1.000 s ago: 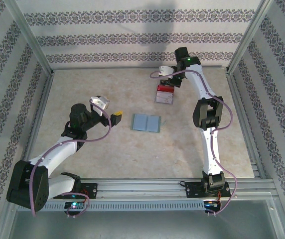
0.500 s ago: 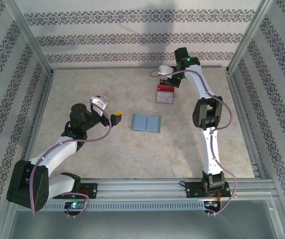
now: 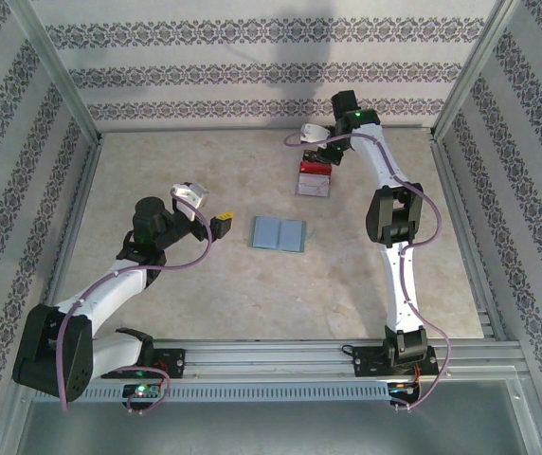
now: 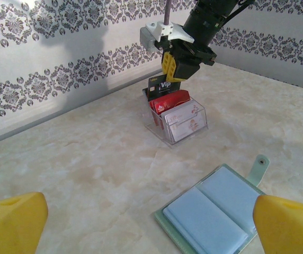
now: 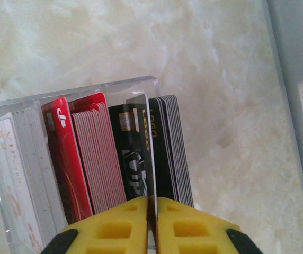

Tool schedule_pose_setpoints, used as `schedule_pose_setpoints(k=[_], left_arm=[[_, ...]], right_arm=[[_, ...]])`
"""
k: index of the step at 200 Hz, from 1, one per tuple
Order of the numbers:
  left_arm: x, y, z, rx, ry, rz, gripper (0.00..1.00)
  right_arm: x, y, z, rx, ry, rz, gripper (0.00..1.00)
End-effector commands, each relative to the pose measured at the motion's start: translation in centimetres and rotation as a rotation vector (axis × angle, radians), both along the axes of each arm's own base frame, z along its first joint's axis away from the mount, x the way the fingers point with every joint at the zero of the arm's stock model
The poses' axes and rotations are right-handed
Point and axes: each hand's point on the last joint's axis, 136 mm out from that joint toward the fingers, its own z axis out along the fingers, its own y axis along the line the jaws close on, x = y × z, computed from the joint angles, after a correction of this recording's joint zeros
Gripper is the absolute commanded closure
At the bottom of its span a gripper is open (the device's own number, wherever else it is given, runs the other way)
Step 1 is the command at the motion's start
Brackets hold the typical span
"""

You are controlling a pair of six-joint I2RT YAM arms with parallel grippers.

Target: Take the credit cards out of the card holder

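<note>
The card holder (image 3: 279, 233) lies open and flat mid-table, its two blue-grey panels up (image 4: 220, 211) and its green tab at the far right. My left gripper (image 3: 209, 210) hovers just left of it, open, its yellow fingertips (image 4: 14, 225) wide apart with nothing between them. My right gripper (image 3: 323, 156) is at the back, above a clear card box (image 3: 314, 180). It is shut on the top edge of a black credit card (image 5: 138, 153) with gold lettering, which stands upright inside the box (image 4: 180, 119).
The clear box (image 5: 88, 90) holds upright stacks of red (image 5: 96, 153), white (image 5: 14, 164) and dark (image 5: 175, 153) cards. Patterned walls and metal frame rails close in the table at the back and sides. Bare marbled tabletop surrounds the card holder.
</note>
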Motion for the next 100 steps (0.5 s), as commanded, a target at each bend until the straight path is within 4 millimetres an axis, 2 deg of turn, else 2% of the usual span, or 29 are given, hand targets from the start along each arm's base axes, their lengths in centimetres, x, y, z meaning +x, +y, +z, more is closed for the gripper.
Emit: schedule_pose_setpoints(k=[1,23,62,100], left_arm=[[0.7,0.3,1.3,-0.014,-0.020,0.014,0.00],[0.7,0.3,1.3,-0.015,-0.020,0.014,0.00],[0.6,0.4,1.5,-0.016,-0.024,0.017,0.00],[0.8,0.8,1.6,-0.026,-0.008,0.047,0.00]], right_arm=[[0.9,-0.3,-0.5,-0.008,-0.018,-0.018,0.84],[1.0,-0.3,-0.2,-0.010,-0.028,-0.018,0.79],[1.0,-0.1,0.7,-0.003,-0.044,-0.019,0.77],[0.8,0.4,2.9,0.037,-0.065,-0.041,0.71]])
